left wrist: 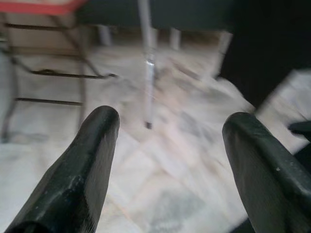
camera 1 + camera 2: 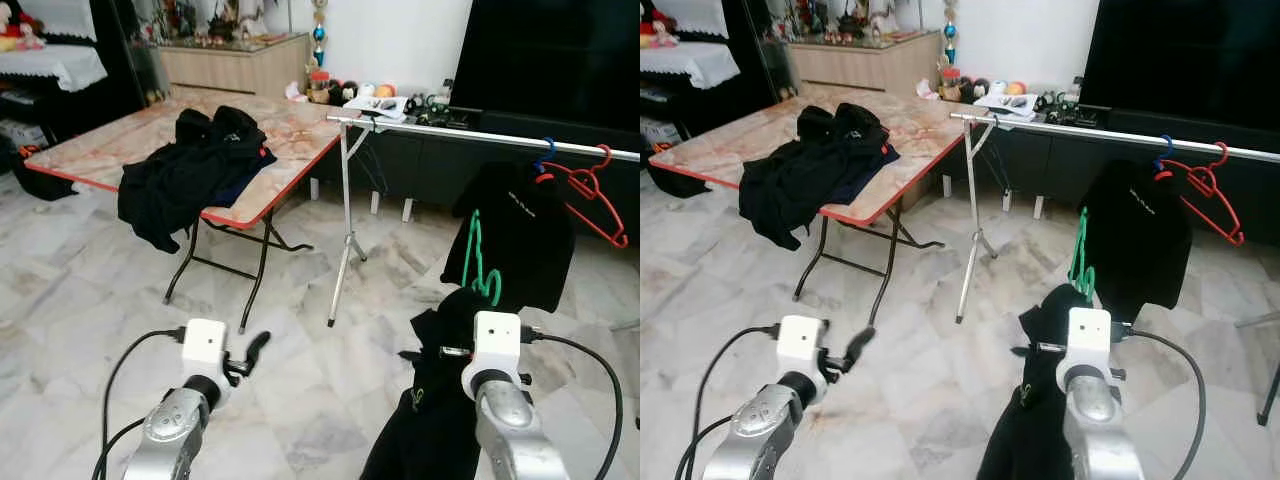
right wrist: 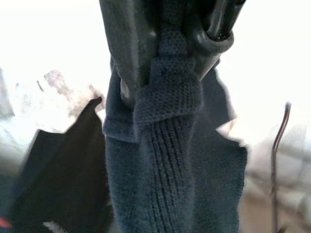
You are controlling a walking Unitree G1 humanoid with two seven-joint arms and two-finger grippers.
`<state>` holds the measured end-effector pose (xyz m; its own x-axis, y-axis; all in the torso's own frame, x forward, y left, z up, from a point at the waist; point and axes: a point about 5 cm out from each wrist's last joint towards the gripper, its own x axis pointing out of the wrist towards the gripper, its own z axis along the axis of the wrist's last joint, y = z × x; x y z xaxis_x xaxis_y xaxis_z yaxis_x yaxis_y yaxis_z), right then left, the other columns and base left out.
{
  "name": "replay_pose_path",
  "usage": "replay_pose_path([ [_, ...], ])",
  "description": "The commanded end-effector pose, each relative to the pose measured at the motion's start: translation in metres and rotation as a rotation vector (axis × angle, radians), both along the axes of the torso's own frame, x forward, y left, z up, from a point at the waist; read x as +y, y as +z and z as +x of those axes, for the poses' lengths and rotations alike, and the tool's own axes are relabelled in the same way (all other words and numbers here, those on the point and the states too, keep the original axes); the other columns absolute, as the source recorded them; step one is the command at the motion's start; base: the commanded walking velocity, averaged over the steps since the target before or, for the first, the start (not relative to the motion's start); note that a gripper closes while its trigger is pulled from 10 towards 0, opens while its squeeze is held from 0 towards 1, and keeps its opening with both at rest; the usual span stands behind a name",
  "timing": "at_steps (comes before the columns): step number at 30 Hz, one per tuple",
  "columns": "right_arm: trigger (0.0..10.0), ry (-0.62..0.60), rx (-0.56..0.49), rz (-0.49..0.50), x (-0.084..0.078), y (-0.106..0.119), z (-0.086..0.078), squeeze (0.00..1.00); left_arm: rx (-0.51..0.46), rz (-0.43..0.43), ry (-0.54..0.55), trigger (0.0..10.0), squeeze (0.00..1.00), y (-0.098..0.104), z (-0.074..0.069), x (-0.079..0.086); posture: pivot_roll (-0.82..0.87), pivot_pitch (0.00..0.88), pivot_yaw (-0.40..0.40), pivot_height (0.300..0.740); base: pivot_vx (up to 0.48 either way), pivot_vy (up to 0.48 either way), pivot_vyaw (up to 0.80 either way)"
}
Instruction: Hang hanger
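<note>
Carrying is the step in hand: my right fingers are clamped on a black garment with a green hanger rising from it, low before the rail. Next I must lift its hook over that rail. My left fingers spread wide, empty.

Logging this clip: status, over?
Left gripper open, idle. Right gripper shut on dark garment with green hanger. Rail ahead; red hanger there.

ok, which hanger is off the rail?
The green hanger, carried with the black garment in the right gripper. The red hanger and blue one hook on the rail.
</note>
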<state>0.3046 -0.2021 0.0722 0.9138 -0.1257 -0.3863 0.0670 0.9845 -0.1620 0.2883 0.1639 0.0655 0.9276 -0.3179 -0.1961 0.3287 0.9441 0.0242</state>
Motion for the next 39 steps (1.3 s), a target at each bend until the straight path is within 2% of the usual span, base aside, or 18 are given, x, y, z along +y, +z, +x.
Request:
replay_pose_path([
  [1, 10.0, 0.159, -0.021, -0.010, 0.012, 0.018, 0.015, 0.00, 0.025, 0.071, -0.122, 10.0, 0.00, 0.001, 0.000, -0.003, 0.08, 0.000, 0.005, 0.740, 0.000, 0.000, 0.00],
  [3, 10.0, 0.201, -0.018, -0.007, 0.014, 0.022, 0.017, 0.00, 0.033, 0.089, -0.152, 10.0, 0.00, 0.001, -0.001, -0.003, 0.08, 0.000, 0.005, 0.740, 0.000, 0.000, 0.00],
  [4, 10.0, 0.314, -0.002, -0.040, 0.020, 0.027, 0.019, 0.00, 0.045, 0.111, -0.192, 10.0, 0.00, 0.001, -0.001, -0.002, 0.08, 0.000, 0.004, 0.740, 0.000, 0.000, 0.00],
  [5, 10.0, 0.314, -0.002, -0.040, 0.020, 0.027, 0.019, 0.00, 0.045, 0.111, -0.192, 10.0, 0.00, 0.001, -0.001, -0.002, 0.08, 0.000, 0.004, 0.740, 0.000, 0.000, 0.00],
  [6, 10.0, 0.413, 0.004, -0.076, 0.024, 0.032, 0.020, 0.00, 0.055, 0.130, -0.228, 10.0, 0.00, 0.001, -0.002, -0.002, 0.08, 0.000, 0.004, 0.740, 0.000, 0.000, 0.00],
  [7, 10.0, 0.457, -0.013, -0.123, 0.023, 0.041, 0.024, 0.00, 0.068, 0.149, -0.271, 10.0, 0.00, 0.001, -0.001, -0.002, 0.08, 0.000, -0.001, 0.740, 0.000, 0.000, 0.00],
  [8, 10.0, 0.457, -0.013, -0.123, 0.023, 0.041, 0.024, 0.00, 0.068, 0.149, -0.271, 10.0, 0.00, 0.001, -0.001, -0.002, 0.08, 0.000, -0.001, 0.740, 0.000, 0.000, 0.00],
  [10, 10.0, 0.509, -0.027, -0.122, 0.023, 0.057, 0.032, 0.00, 0.082, 0.189, -0.347, 10.0, 0.00, 0.002, -0.001, -0.005, 0.08, 0.000, -0.005, 0.740, 0.000, 0.000, 0.00],
  [12, 10.0, 0.558, -0.026, -0.133, 0.026, 0.061, 0.032, 0.00, 0.084, 0.206, -0.368, 10.0, 0.00, 0.002, 0.001, -0.006, 0.08, 0.000, -0.010, 0.740, 0.000, 0.000, 0.00],
  [14, 10.0, 0.676, -0.019, -0.158, 0.032, 0.069, 0.029, 0.00, 0.083, 0.220, -0.383, 10.0, 0.00, 0.002, 0.005, -0.008, 0.08, 0.000, -0.018, 0.740, 0.000, 0.000, 0.00],
  [20, 10.0, 0.843, -0.042, -0.202, 0.042, 0.088, 0.020, 0.00, 0.080, 0.226, -0.382, 10.0, 0.00, 0.003, 0.013, -0.011, 0.07, 0.000, -0.023, 0.740, 0.000, 0.000, 0.00],
  [24, 10.0, 0.845, -0.057, -0.209, 0.045, 0.095, 0.021, 0.00, 0.077, 0.233, -0.393, 10.0, 0.00, 0.002, 0.017, -0.013, 0.06, 0.000, -0.028, 0.740, 0.000, 0.000, 0.00],
  [31, 10.0, 0.784, -0.124, -0.125, 0.061, 0.114, 0.029, 0.00, 0.051, 0.286, -0.415, 10.0, 0.00, 0.001, 0.025, -0.021, 0.06, 0.000, -0.034, 0.740, 0.000, 0.000, 0.00],
  [39, 10.0, 0.795, -0.185, -0.044, 0.102, 0.127, 0.030, 0.00, -0.002, 0.365, -0.409, 10.0, 0.00, 0.002, 0.033, -0.028, 0.06, 0.000, -0.031, 0.740, 0.000, 0.000, 0.00],
])
